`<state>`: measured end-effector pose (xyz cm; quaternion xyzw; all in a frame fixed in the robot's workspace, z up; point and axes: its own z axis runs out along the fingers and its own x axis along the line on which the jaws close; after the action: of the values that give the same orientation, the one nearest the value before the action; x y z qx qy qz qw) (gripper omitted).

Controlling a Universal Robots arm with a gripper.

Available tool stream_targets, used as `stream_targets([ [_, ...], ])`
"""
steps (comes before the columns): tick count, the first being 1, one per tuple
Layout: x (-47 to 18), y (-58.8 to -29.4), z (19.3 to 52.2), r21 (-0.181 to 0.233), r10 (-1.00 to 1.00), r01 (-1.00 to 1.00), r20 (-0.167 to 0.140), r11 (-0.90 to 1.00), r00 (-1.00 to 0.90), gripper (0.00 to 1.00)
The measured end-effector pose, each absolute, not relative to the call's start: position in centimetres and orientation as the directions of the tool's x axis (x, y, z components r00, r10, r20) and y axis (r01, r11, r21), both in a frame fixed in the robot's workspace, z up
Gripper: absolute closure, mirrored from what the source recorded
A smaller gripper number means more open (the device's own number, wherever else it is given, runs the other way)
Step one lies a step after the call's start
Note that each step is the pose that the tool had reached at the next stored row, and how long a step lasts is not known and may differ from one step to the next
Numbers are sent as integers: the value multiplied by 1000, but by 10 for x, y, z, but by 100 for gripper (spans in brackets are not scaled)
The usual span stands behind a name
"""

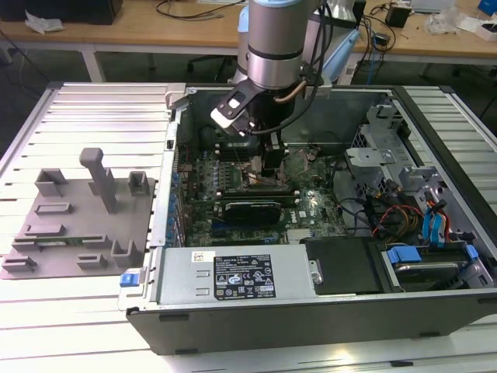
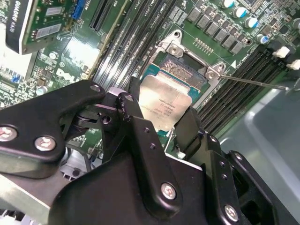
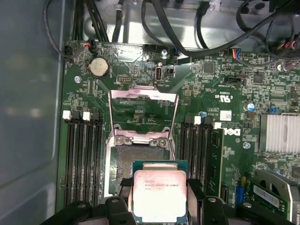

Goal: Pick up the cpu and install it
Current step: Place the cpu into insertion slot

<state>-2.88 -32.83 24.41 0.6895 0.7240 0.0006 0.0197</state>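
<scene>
**Cpu gripped over the open socket**

The end effector [image 1: 272, 159] reaches down inside the case [image 1: 311, 326], which lies open on the counter [image 1: 70, 326]. Its two black fingers [image 2: 138, 126] are closed on opposite edges of the cpu [image 3: 160, 193], holding it level with the metal top facing up. This edge grip leaves the underside free, which I judge to be the reason for it.

In the first wrist view the cpu hangs close over the socket [image 3: 138, 153] but not squarely over it. It is not yet seated, because its green border overlaps the socket's dark bed rather than lying inside it. The load plate [image 3: 143, 96] is swung open away from the socket, so the bed is clear from above. Memory slots [image 3: 84, 159] run along both sides of the socket, which probably explains the narrow, upright approach. A grey fixture plate [image 1: 78, 225] lies on the counter beside the case, at the exterior view's left.
</scene>
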Motion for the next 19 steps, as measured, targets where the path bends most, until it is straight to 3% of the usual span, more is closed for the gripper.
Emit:
stream_targets([
  [19,-30,-318,222,32,998,998,-27,57,-57,45],
])
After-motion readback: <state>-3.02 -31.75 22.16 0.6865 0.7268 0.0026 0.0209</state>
